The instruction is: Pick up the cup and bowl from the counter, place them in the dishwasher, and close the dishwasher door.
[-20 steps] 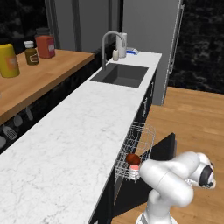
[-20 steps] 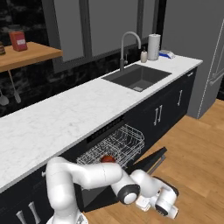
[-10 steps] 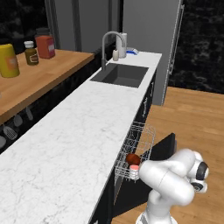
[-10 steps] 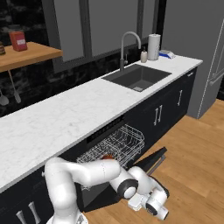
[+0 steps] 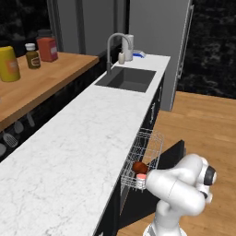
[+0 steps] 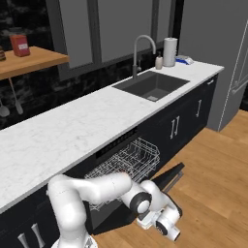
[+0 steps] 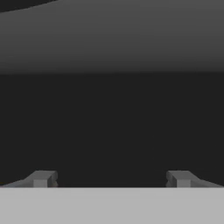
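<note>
both bowl and cup sit racked above the gripper, fingers spread empty against the dishwasher door, likely to push it shut.

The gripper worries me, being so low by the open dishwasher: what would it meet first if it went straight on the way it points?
Most likely the dishwasher door: the hand view shows a flat dark panel straight ahead of the gripper, jaws open and empty. How far off is unclear.
</note>
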Controlling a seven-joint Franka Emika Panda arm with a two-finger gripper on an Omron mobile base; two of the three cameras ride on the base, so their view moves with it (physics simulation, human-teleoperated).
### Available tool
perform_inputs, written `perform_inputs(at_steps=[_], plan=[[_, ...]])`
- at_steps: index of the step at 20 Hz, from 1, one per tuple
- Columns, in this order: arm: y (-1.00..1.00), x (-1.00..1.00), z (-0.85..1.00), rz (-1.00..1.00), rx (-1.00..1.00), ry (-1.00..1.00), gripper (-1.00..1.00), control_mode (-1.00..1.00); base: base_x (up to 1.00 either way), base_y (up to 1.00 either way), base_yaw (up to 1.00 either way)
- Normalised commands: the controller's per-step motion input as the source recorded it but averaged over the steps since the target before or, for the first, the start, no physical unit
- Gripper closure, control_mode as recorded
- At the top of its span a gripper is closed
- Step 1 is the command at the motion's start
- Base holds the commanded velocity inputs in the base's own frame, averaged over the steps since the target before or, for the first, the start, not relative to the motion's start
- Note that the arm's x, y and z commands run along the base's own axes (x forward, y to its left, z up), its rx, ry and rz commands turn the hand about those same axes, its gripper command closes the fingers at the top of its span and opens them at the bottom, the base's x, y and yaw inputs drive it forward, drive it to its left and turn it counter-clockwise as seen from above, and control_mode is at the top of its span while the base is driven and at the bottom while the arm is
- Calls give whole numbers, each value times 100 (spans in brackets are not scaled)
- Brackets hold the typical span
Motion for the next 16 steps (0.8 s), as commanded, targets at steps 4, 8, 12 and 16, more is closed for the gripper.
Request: perform_inputs(at_steps=[4, 8, 12, 16], plan=[[84, 29, 1, -10, -1, -4, -100, -100, 0, 0, 0], [97, 27, 2, -14, -1, -11, -100, -100, 0, 0, 0], [100, 28, 0, -12, -3, -8, -100, -100, 0, 0, 0], [100, 35, 5, -17, -6, -20, -100, -100, 0, 0, 0]])
